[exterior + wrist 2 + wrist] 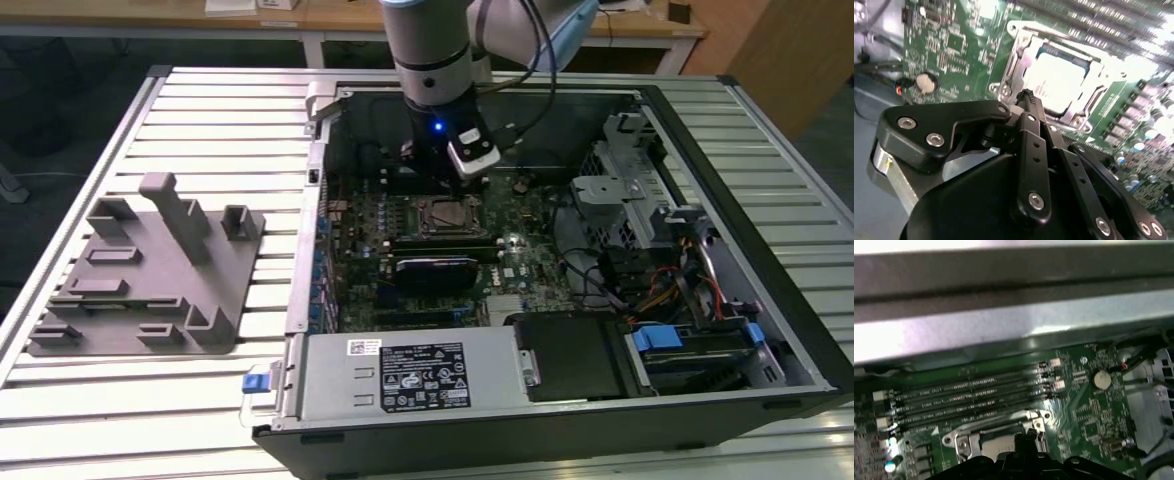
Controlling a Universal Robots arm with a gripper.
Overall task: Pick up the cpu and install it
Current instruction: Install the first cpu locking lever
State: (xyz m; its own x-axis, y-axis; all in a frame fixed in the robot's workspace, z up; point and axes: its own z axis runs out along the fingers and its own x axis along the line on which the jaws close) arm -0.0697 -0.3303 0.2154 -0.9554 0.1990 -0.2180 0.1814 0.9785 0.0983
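Note:
The cpu [1056, 82] is a bright silvery-white square lying flat inside the metal-framed socket [1016, 65] on the green motherboard. My gripper [1026, 96] hangs just above the socket's edge, next to the cpu, with its black fingers drawn together and nothing between them. In the exterior view the arm reaches down into the open computer case, and the gripper [445, 188] sits right over the socket [441, 214]. The first wrist view shows the gripper's tip [1024, 436] over the socket frame [961, 440], beside the memory slots [974, 395].
A gray plastic holder block [147, 270] stands on the slatted table at the exterior view's left. Inside the case [320, 180] are a power supply [414, 375], drive cages [641, 200], cables and a coin battery [1100, 380]. The case walls close in around the arm.

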